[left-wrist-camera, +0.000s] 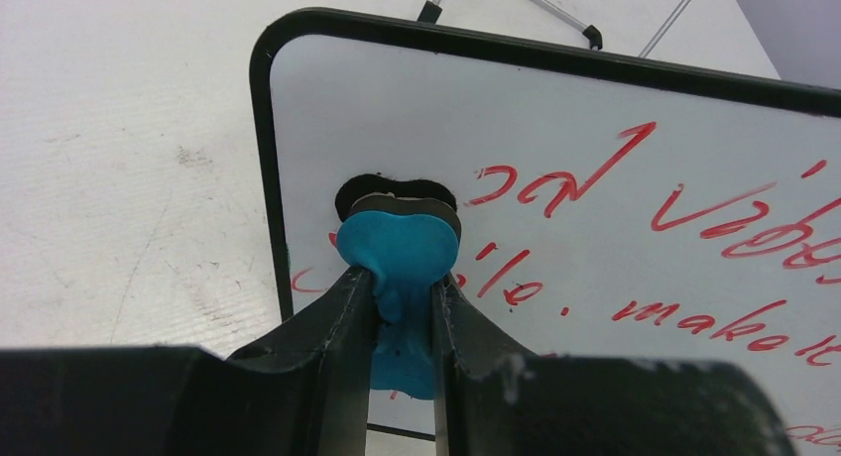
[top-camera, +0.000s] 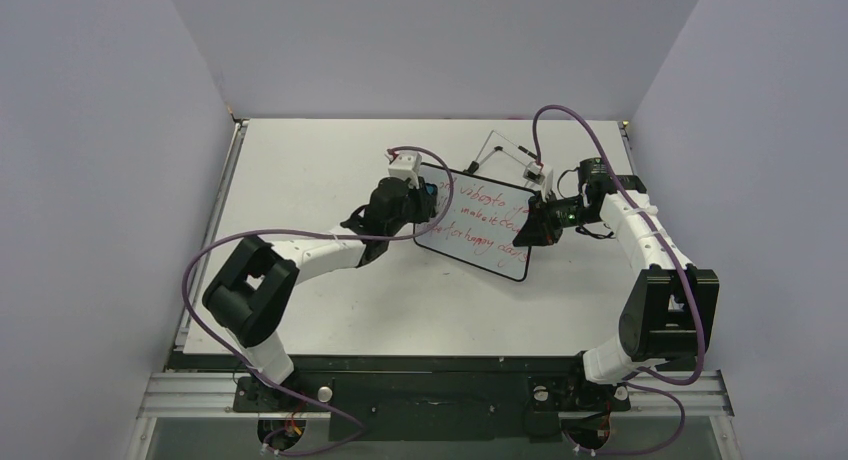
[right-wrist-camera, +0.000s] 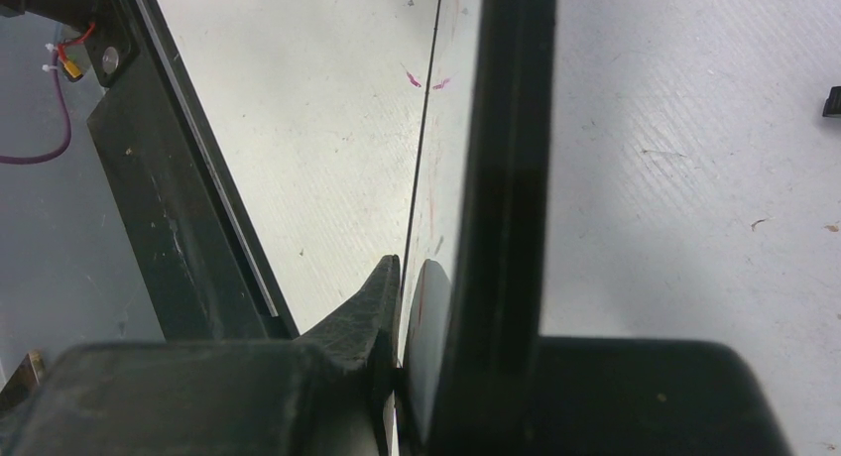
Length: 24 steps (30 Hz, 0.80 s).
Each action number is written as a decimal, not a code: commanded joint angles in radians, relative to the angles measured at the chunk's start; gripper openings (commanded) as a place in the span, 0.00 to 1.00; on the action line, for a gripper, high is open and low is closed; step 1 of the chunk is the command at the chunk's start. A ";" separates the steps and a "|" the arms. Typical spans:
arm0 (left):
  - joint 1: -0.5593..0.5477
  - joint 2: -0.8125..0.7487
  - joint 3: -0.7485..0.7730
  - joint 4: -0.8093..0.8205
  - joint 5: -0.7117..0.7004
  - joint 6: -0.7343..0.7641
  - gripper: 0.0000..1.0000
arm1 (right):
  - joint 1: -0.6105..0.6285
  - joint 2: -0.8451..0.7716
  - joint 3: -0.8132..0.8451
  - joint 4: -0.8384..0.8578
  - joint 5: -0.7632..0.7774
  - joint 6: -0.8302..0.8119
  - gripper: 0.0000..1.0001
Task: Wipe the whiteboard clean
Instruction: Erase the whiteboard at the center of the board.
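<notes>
The whiteboard [top-camera: 478, 228] is held tilted above the table, with red handwritten lines across it. My left gripper [top-camera: 428, 198] is shut on a blue eraser [left-wrist-camera: 399, 246], whose dark felt end presses against the whiteboard [left-wrist-camera: 555, 109] near its rounded corner; a patch around that corner is free of writing. In the left wrist view that gripper [left-wrist-camera: 402, 283] pinches the eraser's narrow waist. My right gripper [top-camera: 533, 226] is shut on the board's opposite edge. The right wrist view shows the whiteboard [right-wrist-camera: 508, 129] edge-on, clamped in the gripper [right-wrist-camera: 412, 278].
A thin wire easel stand [top-camera: 507, 150] lies on the table just behind the board, and its legs [left-wrist-camera: 565, 15] show past the board's top edge. The table's black rail [right-wrist-camera: 164, 188] runs along its front edge. Grey walls enclose three sides.
</notes>
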 commanded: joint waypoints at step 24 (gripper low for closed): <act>0.004 0.006 -0.026 0.044 0.075 -0.007 0.00 | 0.039 0.003 0.016 -0.093 0.010 -0.112 0.00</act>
